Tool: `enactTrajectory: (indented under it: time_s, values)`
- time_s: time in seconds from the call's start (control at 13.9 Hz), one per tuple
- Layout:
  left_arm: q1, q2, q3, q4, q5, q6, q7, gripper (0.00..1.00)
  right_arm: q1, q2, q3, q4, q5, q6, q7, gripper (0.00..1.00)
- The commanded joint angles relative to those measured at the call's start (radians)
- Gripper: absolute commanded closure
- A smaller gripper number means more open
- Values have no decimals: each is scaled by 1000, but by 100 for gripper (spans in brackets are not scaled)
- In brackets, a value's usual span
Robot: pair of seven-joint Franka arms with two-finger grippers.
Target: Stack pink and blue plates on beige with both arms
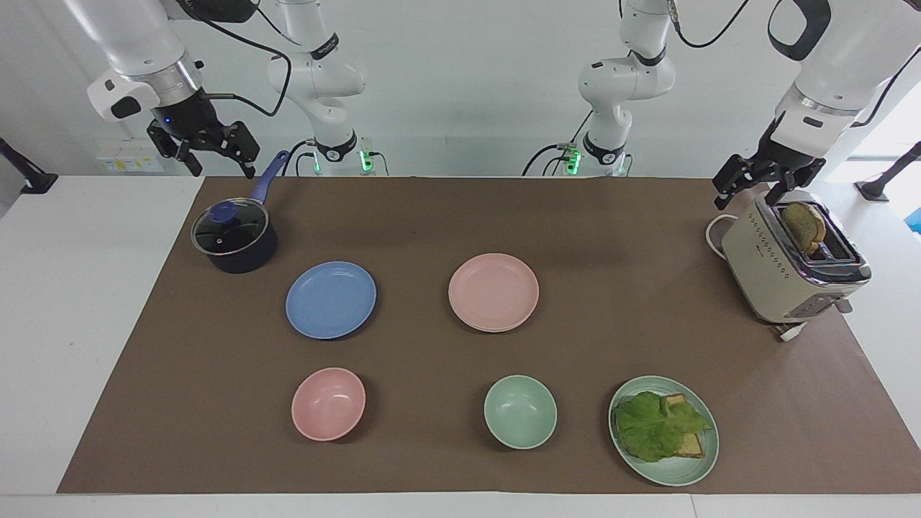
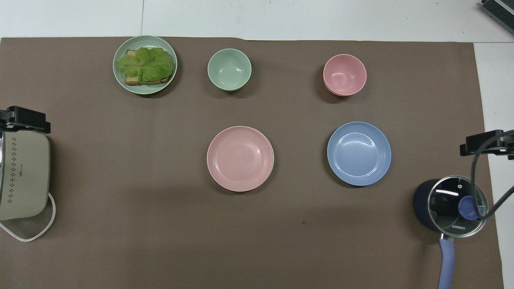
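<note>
The pink plate (image 1: 493,290) (image 2: 240,157) lies mid-mat, and a thin cream edge under its rim looks like the beige plate (image 2: 273,162). The blue plate (image 1: 330,299) (image 2: 359,153) lies flat beside it, toward the right arm's end, a gap apart. My left gripper (image 1: 747,201) (image 2: 24,119) hangs open and empty over the toaster's end nearer the robots. My right gripper (image 1: 223,171) (image 2: 482,144) hangs open and empty above the mat's edge by the saucepan. Neither gripper touches a plate.
A lidded dark saucepan (image 1: 234,236) stands near the blue plate. A beige toaster (image 1: 791,266) with bread stands at the left arm's end. Farther from the robots sit a pink bowl (image 1: 328,403), a green bowl (image 1: 519,411) and a green plate (image 1: 694,471) with lettuce and bread.
</note>
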Motion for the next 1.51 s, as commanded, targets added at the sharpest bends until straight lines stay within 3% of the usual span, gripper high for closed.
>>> enactTrajectory:
  time_s: [0.0, 0.43, 0.58, 0.86, 1.15, 1.44]
  values:
    - [4, -3, -3, 5, 13, -15, -10, 0, -10, -21, 0, -19, 16, -6, -16, 0]
    - [4, -3, -3, 3, 13, -15, -10, 0, -10, -18, 0, -13, 9, 7, -25, 0]
    - [4, -3, -3, 5, 13, -15, -10, 0, -9, -33, 0, -63, 9, 45, -12, 0]
    - [4, -3, -3, 3, 13, -15, -10, 0, 0, -10, 3, -253, 10, 276, -24, 0]
    - [4, -3, -3, 3, 13, -15, -10, 0, 3, 140, 3, -322, 16, 486, -45, 0]
    - [4, -3, -3, 3, 13, -17, -10, 0, 3, 194, 3, -465, 21, 679, -79, 0]
